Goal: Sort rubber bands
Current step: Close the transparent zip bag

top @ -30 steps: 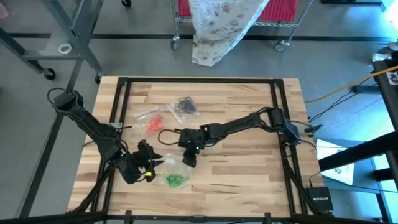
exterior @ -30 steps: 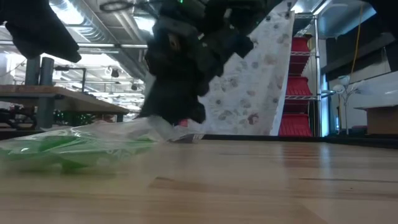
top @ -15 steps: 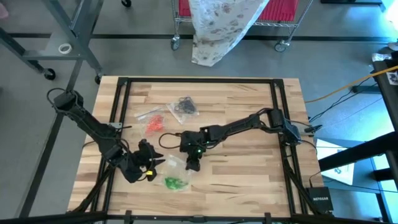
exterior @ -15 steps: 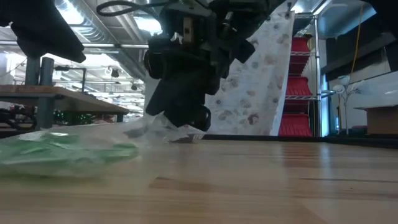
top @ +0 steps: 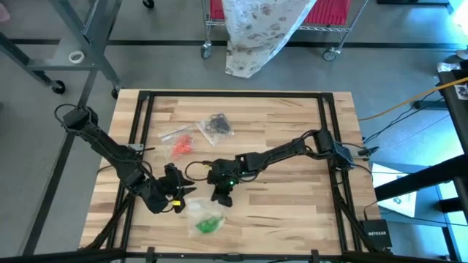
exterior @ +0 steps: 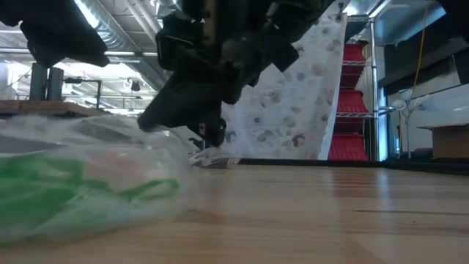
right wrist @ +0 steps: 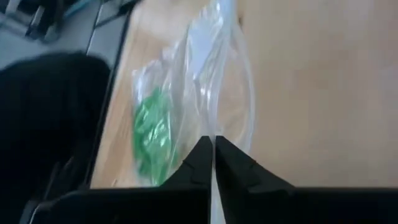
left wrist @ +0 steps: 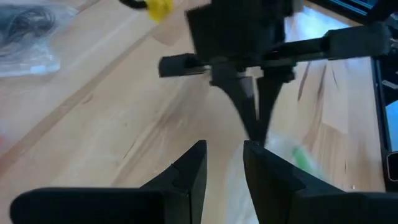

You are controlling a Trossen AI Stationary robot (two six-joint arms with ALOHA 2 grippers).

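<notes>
A clear bag of green rubber bands [top: 207, 222] lies near the table's near edge and looms large at the left of the low view [exterior: 73, 194]. My right gripper [top: 219, 199] stands just beyond its far end, shut on the film [right wrist: 213, 146]. My left gripper [top: 184, 191] waits open to the bag's left, its fingers [left wrist: 224, 158] aimed at the right gripper. A bag of orange-red bands [top: 180, 143] and a bag of black bands [top: 214, 126] lie flat farther back. My right gripper pinches the bag's clear film at the end [right wrist: 216, 127] away from the green bands, between its two fingertips. It comes slanting down from the table's far right. The bag's body with the bands rests on the table; one layer or several, I cannot tell. My left gripper: pale film shows past its fingertips, and whether they touch it I cannot tell.
Bare wood stretches across the table's right half [top: 292, 197]. A black frame rail [top: 325, 131] runs along the right side and another [top: 142, 131] along the left. A wheeled cart draped with flowered cloth [top: 256, 29] stands beyond the far edge.
My right gripper has moved toward the table's near edge, tipped and rolled a little, and shut on the bag's film. The green bag has slid toward the near edge, showing much larger in the low view.
</notes>
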